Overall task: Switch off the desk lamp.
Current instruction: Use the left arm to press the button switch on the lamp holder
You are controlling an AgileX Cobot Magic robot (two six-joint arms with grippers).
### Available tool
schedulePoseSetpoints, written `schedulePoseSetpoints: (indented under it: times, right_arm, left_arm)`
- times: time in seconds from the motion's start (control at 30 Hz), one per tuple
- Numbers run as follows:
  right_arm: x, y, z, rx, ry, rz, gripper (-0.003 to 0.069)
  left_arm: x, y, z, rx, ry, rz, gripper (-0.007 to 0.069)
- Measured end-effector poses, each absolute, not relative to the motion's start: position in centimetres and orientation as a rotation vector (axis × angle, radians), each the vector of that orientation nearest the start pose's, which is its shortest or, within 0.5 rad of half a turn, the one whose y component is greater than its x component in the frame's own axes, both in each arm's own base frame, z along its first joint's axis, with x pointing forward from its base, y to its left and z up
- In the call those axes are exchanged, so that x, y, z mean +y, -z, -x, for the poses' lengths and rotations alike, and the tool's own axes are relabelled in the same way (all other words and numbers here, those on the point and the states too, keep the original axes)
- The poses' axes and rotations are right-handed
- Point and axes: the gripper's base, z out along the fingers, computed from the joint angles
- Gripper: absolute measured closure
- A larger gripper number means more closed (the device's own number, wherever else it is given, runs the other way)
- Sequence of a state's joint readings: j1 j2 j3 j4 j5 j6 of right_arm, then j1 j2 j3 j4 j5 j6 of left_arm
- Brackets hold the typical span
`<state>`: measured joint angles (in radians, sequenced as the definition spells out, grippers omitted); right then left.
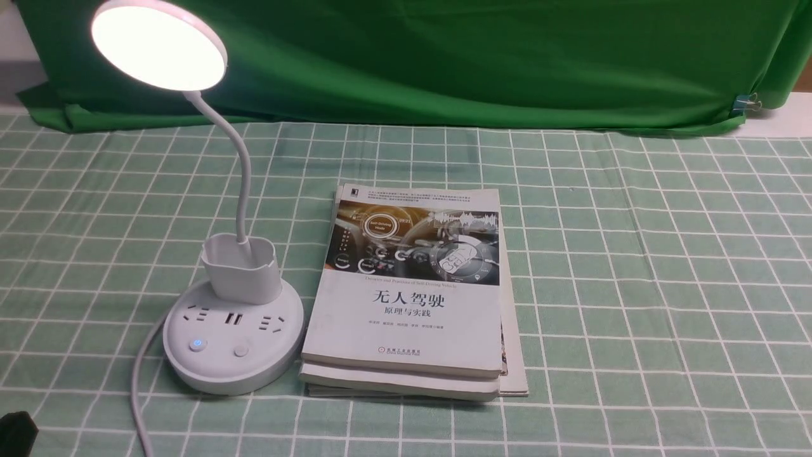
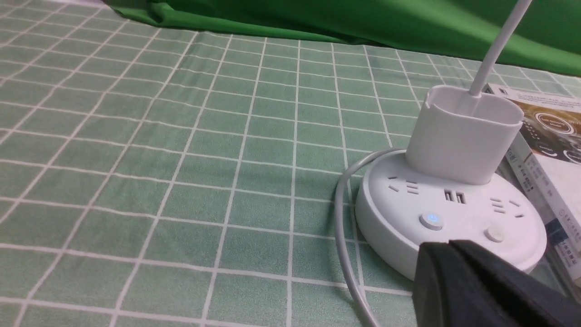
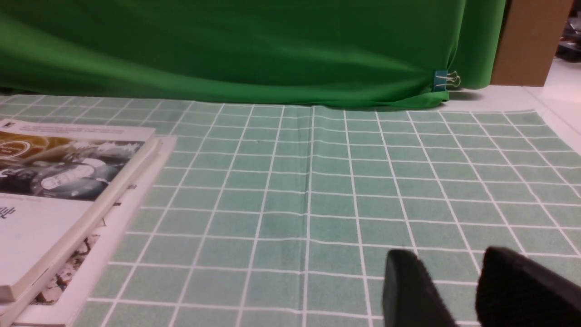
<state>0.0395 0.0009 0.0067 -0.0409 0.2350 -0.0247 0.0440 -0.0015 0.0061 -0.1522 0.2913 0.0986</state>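
Observation:
The white desk lamp [image 1: 233, 330] stands left of centre on the checked cloth. Its round disc head [image 1: 158, 44] is lit, on a thin bent neck above a small cup holder [image 1: 241, 266]. The round base has sockets and two buttons: the left button [image 1: 198, 344] glows blue, the right button [image 1: 241, 350] is plain. In the left wrist view the base [image 2: 449, 218] lies just ahead of my left gripper [image 2: 449, 245], whose jaws are shut and empty, short of the buttons. Only a black tip of that gripper [image 1: 18, 431] shows in the front view. My right gripper [image 3: 447, 263] is open over bare cloth.
A stack of books [image 1: 412, 292] lies right beside the lamp base. The lamp's white cord [image 1: 141, 381] runs from the base toward the front edge. A green backdrop cloth [image 1: 444, 57] hangs across the back, held by a binder clip [image 1: 748, 101].

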Motion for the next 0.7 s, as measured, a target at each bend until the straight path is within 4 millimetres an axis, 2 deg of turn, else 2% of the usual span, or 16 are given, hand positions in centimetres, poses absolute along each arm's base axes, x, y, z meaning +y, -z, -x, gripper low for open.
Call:
schedulePoseSetpoints:
  times: [0.1,0.43,0.6,0.7]
  right_arm:
    - [0.1,-19.0,-5.6,1.724,0.027,0.083,0.0417]
    - [0.1,-19.0,-5.6,1.724,0.027,0.083,0.0417]
    - [0.1,-19.0,-5.6,1.724,0.027,0.083,0.0417]
    - [0.1,-19.0,-5.6,1.724,0.027,0.083,0.0417]
  left_arm:
    - [-0.2,-18.7,-5.5,1.751,0.070,0.075,0.0624]
    - [-0.2,-20.6,-5.7,1.480,0.553,0.524,0.0624]
    - [0.2,-21.1,-5.6,1.410,0.558,0.569,0.0624]
    - [-0.1,-21.2,-5.6,1.443,0.569,0.543,0.0624]
